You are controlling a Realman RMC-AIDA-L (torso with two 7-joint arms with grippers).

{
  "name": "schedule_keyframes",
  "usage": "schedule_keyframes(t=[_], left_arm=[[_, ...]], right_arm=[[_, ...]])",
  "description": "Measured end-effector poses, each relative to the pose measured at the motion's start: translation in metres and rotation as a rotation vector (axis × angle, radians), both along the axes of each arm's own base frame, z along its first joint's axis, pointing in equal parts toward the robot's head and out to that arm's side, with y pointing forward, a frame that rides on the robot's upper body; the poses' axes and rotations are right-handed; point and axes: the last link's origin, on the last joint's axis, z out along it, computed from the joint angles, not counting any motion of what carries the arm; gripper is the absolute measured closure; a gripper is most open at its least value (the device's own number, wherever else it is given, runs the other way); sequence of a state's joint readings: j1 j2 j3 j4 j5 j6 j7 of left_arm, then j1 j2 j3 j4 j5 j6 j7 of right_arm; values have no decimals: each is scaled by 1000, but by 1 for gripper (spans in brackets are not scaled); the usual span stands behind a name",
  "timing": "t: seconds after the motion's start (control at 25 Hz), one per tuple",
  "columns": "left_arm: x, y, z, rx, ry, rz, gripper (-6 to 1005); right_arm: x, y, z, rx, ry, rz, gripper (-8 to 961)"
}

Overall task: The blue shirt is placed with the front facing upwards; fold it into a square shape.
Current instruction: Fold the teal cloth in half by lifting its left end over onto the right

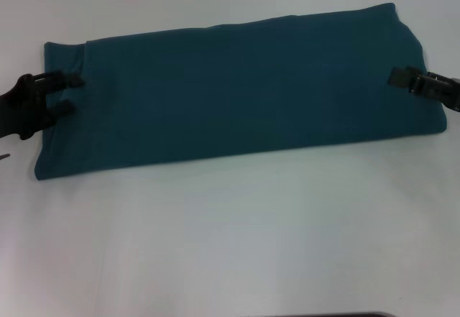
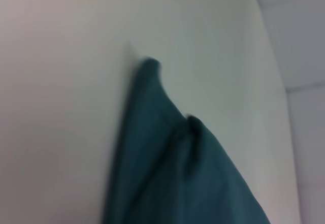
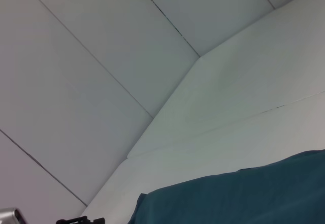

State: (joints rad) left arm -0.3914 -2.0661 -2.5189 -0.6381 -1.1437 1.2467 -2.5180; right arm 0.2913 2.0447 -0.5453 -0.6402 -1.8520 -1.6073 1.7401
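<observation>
White surface [image 1: 230, 245] all round, plain pale wall panels behind. Blue shirt [image 1: 237, 90] lies flat across the middle as a long band, already folded lengthwise, no lettering showing. Left gripper [image 1: 70, 93] sits at the shirt's left short end, fingers spread wide with the tips over the edge of the cloth, not yet pinched. Right gripper [image 1: 397, 77] is at the right short end, held above the edge; you cannot tell whether it is spread or closed. Judging from this, the band still needs folding end over end to make a square. Get each gripper to take all the layers at its end, not just the top one. Lift low, carry one end across, line up the edges and keep the cloth taut so nothing bunches.
</observation>
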Motion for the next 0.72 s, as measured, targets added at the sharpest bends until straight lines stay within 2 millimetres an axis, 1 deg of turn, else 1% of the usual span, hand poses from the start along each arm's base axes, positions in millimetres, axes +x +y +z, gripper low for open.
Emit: schedule_keyframes(t=[0.24, 0.44, 0.6, 0.72], left_arm=[[-7, 4, -5, 18, 39, 41, 352], [-12, 2, -4, 12, 54, 61, 349], [-15, -1, -2, 13, 49, 66, 346], [-12, -3, 3, 5, 41, 39, 344]], right_arm=[[-2, 3, -1, 0, -2, 12, 47], [-2, 1, -1, -2, 2, 9, 47], [-2, 1, 0, -3, 4, 7, 47], [-1, 0, 0, -2, 4, 7, 47]])
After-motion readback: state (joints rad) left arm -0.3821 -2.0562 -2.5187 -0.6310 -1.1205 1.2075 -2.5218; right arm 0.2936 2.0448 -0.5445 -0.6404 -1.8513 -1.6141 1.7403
